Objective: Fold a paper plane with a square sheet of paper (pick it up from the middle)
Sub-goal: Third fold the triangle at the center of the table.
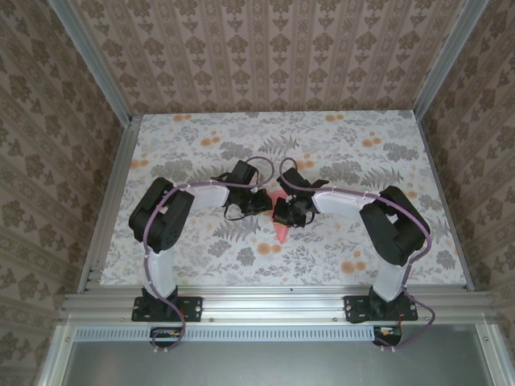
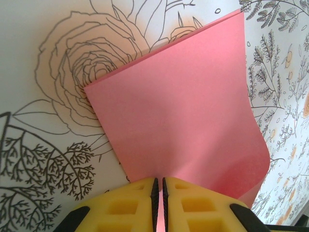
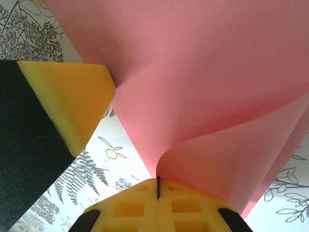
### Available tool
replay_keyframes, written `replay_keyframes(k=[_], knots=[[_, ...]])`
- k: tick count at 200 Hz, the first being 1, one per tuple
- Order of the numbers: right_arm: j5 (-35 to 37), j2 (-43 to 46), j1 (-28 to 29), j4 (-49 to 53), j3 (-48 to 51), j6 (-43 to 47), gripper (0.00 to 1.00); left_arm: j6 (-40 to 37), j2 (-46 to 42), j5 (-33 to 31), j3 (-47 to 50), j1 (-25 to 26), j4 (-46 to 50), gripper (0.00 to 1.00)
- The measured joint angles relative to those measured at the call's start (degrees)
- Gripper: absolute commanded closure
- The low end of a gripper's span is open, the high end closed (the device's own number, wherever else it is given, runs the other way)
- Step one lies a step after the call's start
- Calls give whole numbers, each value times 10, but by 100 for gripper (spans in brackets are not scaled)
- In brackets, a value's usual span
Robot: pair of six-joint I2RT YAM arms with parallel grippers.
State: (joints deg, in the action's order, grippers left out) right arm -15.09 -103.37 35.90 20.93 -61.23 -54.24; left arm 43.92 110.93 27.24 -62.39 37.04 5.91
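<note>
Seemingly past the early folds: paper plane point(image 1: 281, 229) already narrowed to a point aimed at the near edge, yet curled and loose up close, with no crisp wings to be seen. Probably more creasing and flattening left to do. Found at the middle of the flowered surface point(image 1: 193, 145), partly raised off it, between both arms. Left claw point(image 2: 159, 191) slightly open on the paper's near edge. Right claw point(image 3: 158, 186) clamped on a curled flap, with one left finger point(image 3: 72, 96) just beside. Arms bent inward, elbows out, wrists meeting at the centre.
</note>
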Motion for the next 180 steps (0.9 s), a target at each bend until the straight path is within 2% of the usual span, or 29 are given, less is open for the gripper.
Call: replay_keyframes(k=[180], knots=[[16,-9,0,-21,12,-20,87,0,0,0,0,0,0,85]])
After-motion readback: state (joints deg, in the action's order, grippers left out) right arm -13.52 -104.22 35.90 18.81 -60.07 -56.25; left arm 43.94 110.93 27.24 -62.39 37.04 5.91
